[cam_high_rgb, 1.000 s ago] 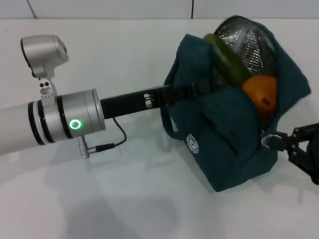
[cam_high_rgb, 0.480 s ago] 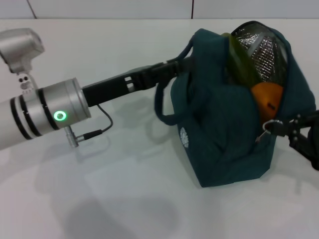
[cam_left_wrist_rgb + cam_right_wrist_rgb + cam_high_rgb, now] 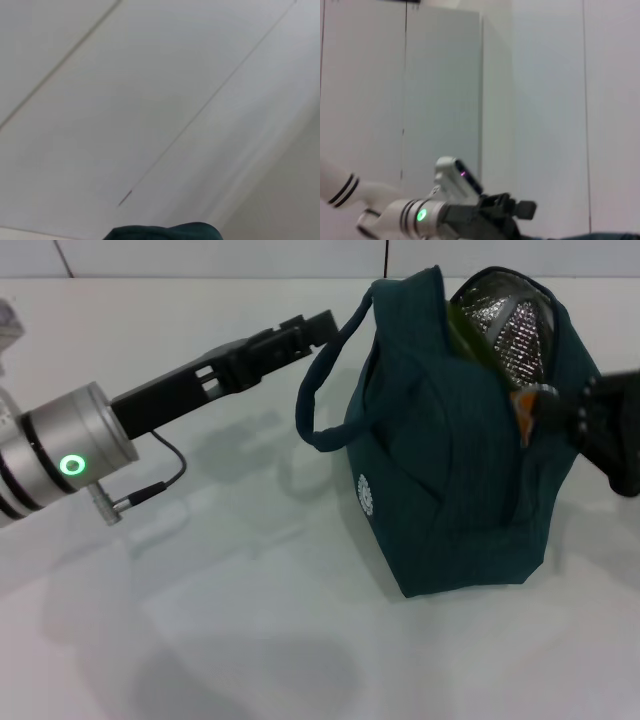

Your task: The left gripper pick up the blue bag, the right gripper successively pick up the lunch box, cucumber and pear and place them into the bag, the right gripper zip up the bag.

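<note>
The blue bag stands upright right of centre in the head view, mouth partly open so you can see the silver lining, the tip of the cucumber and a sliver of the orange pear inside. The left gripper reaches in from the left edge and sits just beside the bag's looped handle near the top, its claw open and not pinching it. The right gripper is at the right edge, closed up against the bag's zipper end.
</note>
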Controlling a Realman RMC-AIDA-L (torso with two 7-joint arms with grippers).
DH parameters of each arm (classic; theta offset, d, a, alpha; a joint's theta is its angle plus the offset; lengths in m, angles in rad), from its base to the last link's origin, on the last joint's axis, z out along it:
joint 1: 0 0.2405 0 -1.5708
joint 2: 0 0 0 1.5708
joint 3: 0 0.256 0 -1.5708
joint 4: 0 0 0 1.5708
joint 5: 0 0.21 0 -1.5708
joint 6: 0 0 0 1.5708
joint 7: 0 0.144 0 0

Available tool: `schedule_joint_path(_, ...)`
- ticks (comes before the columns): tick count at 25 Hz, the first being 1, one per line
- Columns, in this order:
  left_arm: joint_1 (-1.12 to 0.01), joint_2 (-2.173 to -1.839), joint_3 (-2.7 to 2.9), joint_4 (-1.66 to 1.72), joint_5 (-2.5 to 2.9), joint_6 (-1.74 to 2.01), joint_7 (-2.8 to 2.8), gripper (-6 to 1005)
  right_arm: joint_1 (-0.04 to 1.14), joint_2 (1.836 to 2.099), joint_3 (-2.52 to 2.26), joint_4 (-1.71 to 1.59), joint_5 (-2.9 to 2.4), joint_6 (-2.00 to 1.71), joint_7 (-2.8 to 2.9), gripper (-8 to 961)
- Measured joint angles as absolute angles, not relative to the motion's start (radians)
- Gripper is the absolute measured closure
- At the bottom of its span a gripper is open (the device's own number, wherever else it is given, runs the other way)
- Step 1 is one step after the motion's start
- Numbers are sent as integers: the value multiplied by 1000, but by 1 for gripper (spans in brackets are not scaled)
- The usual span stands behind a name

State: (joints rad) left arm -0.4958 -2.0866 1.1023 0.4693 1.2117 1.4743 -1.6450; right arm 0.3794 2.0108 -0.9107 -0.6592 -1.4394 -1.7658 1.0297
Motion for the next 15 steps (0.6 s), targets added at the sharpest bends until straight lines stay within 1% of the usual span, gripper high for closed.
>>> schedule_joint_path(9, -451, -2084, 1059, 472, 1191, 1503, -1621, 108, 411, 2011, -931, -688, -1464, -1725, 1065, 942)
schedule_joint_path(15, -444, -2083, 1053, 472, 1187, 1524, -1614, 111, 445, 2010, -956, -689, -1456, -1706, 1069, 941)
